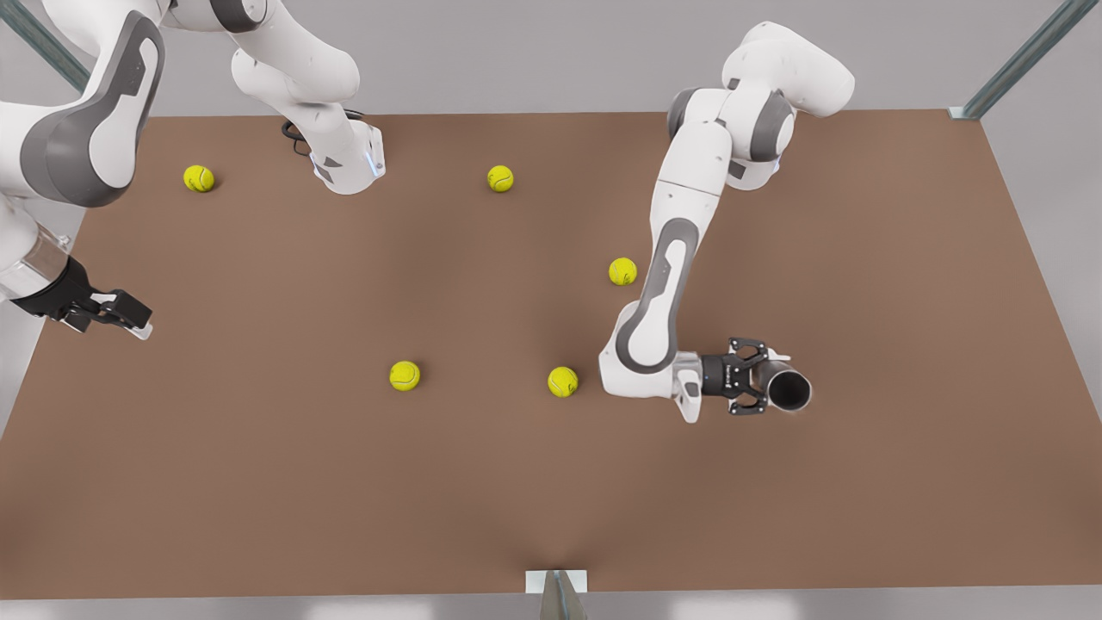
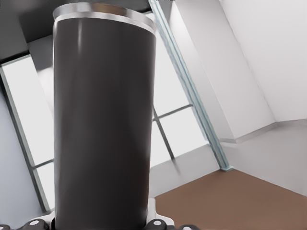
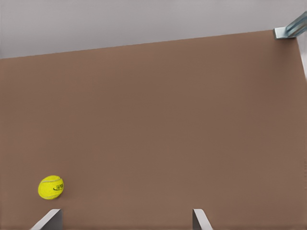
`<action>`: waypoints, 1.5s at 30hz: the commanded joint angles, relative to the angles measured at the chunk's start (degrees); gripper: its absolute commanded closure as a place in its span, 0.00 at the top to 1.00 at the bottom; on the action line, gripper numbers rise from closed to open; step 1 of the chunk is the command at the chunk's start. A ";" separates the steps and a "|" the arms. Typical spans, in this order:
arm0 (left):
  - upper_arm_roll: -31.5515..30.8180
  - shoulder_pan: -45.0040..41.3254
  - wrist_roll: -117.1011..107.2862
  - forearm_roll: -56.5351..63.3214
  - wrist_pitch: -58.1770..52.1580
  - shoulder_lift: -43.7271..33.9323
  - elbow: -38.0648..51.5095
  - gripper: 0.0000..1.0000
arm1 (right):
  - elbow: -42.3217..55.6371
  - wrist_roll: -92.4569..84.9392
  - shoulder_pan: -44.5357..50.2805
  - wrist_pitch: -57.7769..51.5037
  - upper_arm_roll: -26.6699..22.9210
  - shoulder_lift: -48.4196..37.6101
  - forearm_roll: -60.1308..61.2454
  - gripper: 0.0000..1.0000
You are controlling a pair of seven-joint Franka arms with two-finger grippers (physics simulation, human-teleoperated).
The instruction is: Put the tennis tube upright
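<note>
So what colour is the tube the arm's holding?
Dark grey, metallic, with a lighter silvery rim; the tennis tube, held by the left gripper, shows best in the left wrist view.

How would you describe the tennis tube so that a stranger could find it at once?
Look at the brown table, toward the front view's right, where the left gripper is shut on the tennis tube. Its open end faces the camera. Unlike the yellow-green tennis balls around it, it is a dark grey metallic cylinder.
</note>
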 commanded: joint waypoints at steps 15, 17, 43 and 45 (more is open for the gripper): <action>-0.30 -0.86 -40.79 -0.52 -0.37 2.66 -0.73 0.72 | 0.43 -0.01 0.09 0.03 -0.05 0.11 0.04 1.00; -0.56 -0.86 -40.70 -0.69 -0.28 3.09 -0.73 0.73 | 0.43 -0.01 0.09 0.03 -0.05 0.11 0.04 1.00; -4.87 -0.16 -40.61 -7.20 5.78 4.24 0.15 1.00 | 0.43 -0.01 0.00 0.03 -0.05 0.11 0.04 1.00; -4.87 -0.25 -40.26 -7.20 5.52 4.15 0.15 1.00 | 0.43 -0.01 0.00 0.03 -0.05 0.11 0.04 1.00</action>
